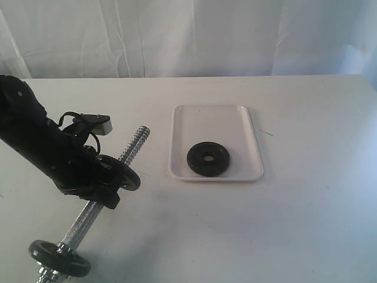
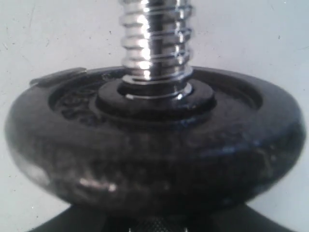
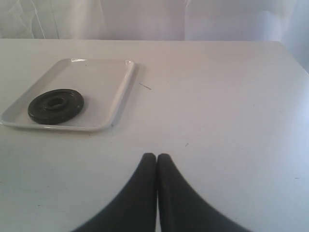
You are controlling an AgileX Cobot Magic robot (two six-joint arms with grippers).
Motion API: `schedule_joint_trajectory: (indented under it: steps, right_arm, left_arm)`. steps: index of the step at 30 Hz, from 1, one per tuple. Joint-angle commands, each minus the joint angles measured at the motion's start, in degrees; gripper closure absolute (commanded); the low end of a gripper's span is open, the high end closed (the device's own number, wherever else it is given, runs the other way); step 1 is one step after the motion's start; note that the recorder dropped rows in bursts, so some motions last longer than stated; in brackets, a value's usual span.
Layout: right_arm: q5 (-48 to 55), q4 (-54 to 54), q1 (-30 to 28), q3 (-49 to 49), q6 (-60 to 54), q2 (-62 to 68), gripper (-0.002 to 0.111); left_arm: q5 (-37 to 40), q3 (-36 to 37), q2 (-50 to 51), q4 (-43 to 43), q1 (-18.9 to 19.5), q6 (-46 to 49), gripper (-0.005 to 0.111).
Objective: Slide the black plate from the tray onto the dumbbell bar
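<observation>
The dumbbell bar point(image 1: 132, 146) lies slantwise on the table, left of the tray point(image 1: 215, 121). A black plate point(image 1: 131, 177) is threaded on the bar toward its far end, and my left gripper point(image 1: 121, 183) is shut on the handle just beside the plate. In the left wrist view this plate point(image 2: 154, 159) fills the frame, the threaded bar point(image 2: 154, 43) passes through its centre hole, and my fingers are hidden behind it. A second black plate point(image 1: 208, 159) lies flat in the tray. My right gripper point(image 3: 157, 157) is shut on nothing, fairly high over bare table, well apart from the tray point(image 3: 96, 79) and its plate point(image 3: 55, 105).
A third black disc point(image 1: 59, 257) sits on the bar's near end at the table's front left. White curtains hang behind the table's far edge. My right arm does not show in the exterior view.
</observation>
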Motion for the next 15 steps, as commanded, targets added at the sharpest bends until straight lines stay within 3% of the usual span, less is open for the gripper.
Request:
schedule_joint_trajectory:
  steps: [1,15]
  right_arm:
    - [-0.2,0.0,0.0,0.1,0.1,-0.3,0.108]
    - [-5.8,-7.2,0.0,0.1,0.1,-0.3,0.108]
  left_arm:
    - [1.0,-1.0,-3.4,-4.3,0.0,4.0,0.107]
    - [2.1,-1.0,-4.2,-4.4,0.0,10.4,0.107]
